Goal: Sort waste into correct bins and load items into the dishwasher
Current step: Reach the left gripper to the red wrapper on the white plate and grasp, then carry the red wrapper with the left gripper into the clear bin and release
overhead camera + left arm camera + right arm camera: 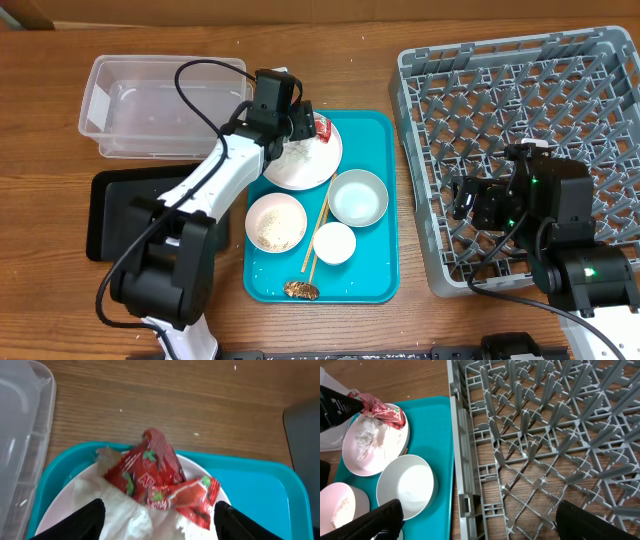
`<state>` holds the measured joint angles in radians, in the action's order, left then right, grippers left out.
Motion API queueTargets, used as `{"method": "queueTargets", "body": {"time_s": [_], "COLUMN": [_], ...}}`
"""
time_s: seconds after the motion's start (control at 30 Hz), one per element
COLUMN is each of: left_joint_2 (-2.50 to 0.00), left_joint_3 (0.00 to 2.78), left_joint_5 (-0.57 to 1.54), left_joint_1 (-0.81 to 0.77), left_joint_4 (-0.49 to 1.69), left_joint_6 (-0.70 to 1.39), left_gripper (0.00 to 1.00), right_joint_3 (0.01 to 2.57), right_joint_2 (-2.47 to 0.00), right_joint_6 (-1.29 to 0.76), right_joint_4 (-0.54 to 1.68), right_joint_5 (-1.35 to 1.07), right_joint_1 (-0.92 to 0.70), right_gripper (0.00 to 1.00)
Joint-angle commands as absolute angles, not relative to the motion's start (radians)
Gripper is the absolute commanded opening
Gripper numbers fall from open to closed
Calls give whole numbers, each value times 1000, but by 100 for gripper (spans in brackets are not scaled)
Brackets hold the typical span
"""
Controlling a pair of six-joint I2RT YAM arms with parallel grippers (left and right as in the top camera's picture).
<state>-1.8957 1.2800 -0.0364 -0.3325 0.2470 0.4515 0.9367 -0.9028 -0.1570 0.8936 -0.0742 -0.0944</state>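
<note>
Left wrist view: the left tool (160, 507) stands open, one finger on either side of the red wrapper (160, 480), not yet pinching it.
Wrapper's place: at the 1 o'clock edge of the white plate (310, 172), lying partly over the crumpled napkin (125, 517).
Grip: close on the wrapper's raised, crinkled ridge only; too low and the napkin would likely be caught as well, or the plate nudged.
Lift: the foil looks light and springy, so pinch firmly and rise straight before swinging away.
Bins: the clear tub (150, 105) is at 10 o'clock from the plate and the black tray (110, 215) at 8 o'clock; I cannot tell which takes wrappers.
Right tool (480, 520): spread wide, empty, above the dish rack (520, 90) at 3 o'clock.
Surface: wood-grain bench (330, 325) with a few white specks (196, 434); the teal tray (375, 270) carries the dishes.
Room: little shows beyond the bench.
</note>
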Motion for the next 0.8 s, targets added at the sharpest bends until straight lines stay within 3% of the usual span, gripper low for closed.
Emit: {"method": "queueTargets", "body": {"time_s": [0.0, 0.17, 0.43, 0.77], "left_joint_2": [-1934, -1969, -1975, -1975], "left_joint_3": [1295, 1295, 1295, 1294], "left_joint_5": [-59, -60, -60, -64], "left_joint_1": [-334, -334, -334, -334], "left_joint_4": [218, 191, 142, 152], "left_joint_6": [487, 487, 487, 487], "left_gripper": [70, 69, 39, 29], "right_joint_3": [968, 968, 968, 968], "right_joint_2": [-900, -900, -900, -900], "right_joint_6": [-161, -161, -161, -161], "right_joint_4": [893, 893, 893, 893], "right_joint_5": [-78, -78, -77, -77], "right_joint_1": [-100, -100, -100, -100], "right_gripper": [100, 100, 100, 100]}}
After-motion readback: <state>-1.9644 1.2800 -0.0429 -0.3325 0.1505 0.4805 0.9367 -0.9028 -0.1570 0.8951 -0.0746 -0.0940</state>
